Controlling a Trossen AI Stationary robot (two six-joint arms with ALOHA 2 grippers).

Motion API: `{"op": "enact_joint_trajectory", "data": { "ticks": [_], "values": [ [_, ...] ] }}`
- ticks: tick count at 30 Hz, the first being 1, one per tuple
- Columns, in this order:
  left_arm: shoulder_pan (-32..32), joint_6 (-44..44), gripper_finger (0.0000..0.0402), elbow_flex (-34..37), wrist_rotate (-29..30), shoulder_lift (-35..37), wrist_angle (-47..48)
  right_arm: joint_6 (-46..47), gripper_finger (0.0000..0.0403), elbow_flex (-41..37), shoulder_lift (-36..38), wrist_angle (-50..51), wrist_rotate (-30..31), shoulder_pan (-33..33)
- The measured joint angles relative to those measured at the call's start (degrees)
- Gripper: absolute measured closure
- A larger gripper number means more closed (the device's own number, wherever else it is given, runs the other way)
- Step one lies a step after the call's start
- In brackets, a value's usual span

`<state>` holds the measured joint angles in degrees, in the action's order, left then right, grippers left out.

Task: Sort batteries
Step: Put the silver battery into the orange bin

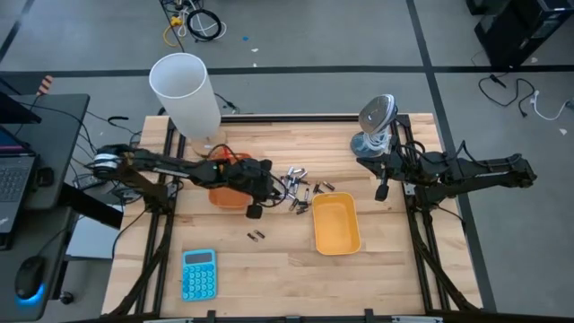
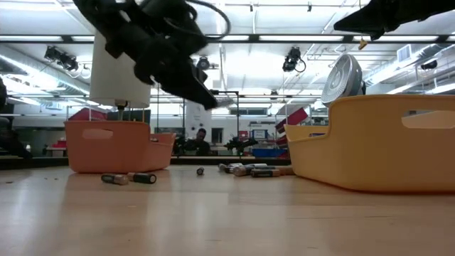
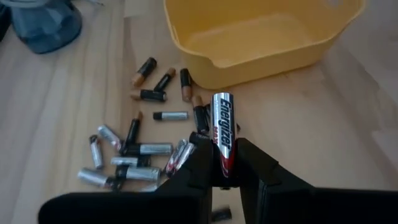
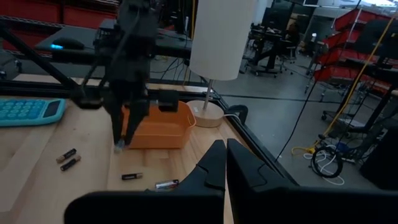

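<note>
From above: left tool (image 1: 269, 190) out over the middle of the wooden surface (image 1: 269, 269), beside the scattered batteries (image 1: 300, 188) and partly covering the orange tray (image 1: 226, 196). Yellow tray (image 1: 336, 224) just right of the pile. Two stray cells (image 1: 256, 236) lying apart, nearer the front. Blue calculator (image 1: 198, 274) at the front left, white lamp (image 1: 186, 90) at the back left, small grey fan (image 1: 375, 126) at the back right. Right tool (image 1: 381, 190) parked near the fan, well apart from the pile. No label legible from up here.

At surface height: orange tray (image 2: 117, 146) left, yellow tray (image 2: 377, 142) right, cells lying flat between them (image 2: 252, 171), two more (image 2: 128, 178) in front of the orange tray. Left arm looming dark overhead; what it carries hidden here.

Left wrist: only here, the grip itself — fingers (image 3: 196, 165) pinching one battery (image 3: 222, 134), silver and black with a red end, "Energizer" readable down its side. Held above the pile (image 3: 137, 152), the yellow tray (image 3: 261, 37) beyond.

Right wrist: right tool (image 4: 225, 162) pressed together, holding nothing. Left arm seen across the surface with something small at its tip, near the orange tray (image 4: 158, 127); calculator (image 4: 28, 111) off to the side.
</note>
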<state>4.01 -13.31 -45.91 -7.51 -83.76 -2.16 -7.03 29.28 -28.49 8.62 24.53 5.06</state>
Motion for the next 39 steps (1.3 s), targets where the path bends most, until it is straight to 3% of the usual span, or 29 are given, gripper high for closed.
{"op": "enact_joint_trajectory", "data": {
  "ticks": [6, 12, 19, 22, 29, 39],
  "values": [
    [0.0, 0.7, 0.0360, 0.0, 1.5, 8.7, 9.5, 0.0, 0.0400, 0.0, 0.0, 0.0, 0.0, 0.0],
    [0.4, 1.8, 0.0360, 0.0, 10.2, 16.5, 24.5, 0.0, 0.0400, 0.0, 0.0, 0.0, 0.0, 0.0],
    [2.8, 8.1, 0.0360, 0.0, 20.6, 19.0, 37.6, 0.0, 0.0400, 0.0, -0.2, -0.1, 0.0, 0.0],
    [4.5, 13.7, 0.0360, 0.0, 24.2, 18.7, 37.6, 0.0, 0.0400, 0.0, -0.5, -0.3, 0.0, 0.0],
    [6.5, 26.9, 0.0360, 0.0, 25.5, 18.0, 41.5, 0.0, 0.0400, 0.0, -1.3, -0.3, 0.0, 0.0],
    [6.5, 37.8, 0.0359, 0.1, 25.6, 17.8, 45.6, 0.0, 0.0400, 0.0, -1.5, -0.3, 0.0, 0.0]
  ]
}}
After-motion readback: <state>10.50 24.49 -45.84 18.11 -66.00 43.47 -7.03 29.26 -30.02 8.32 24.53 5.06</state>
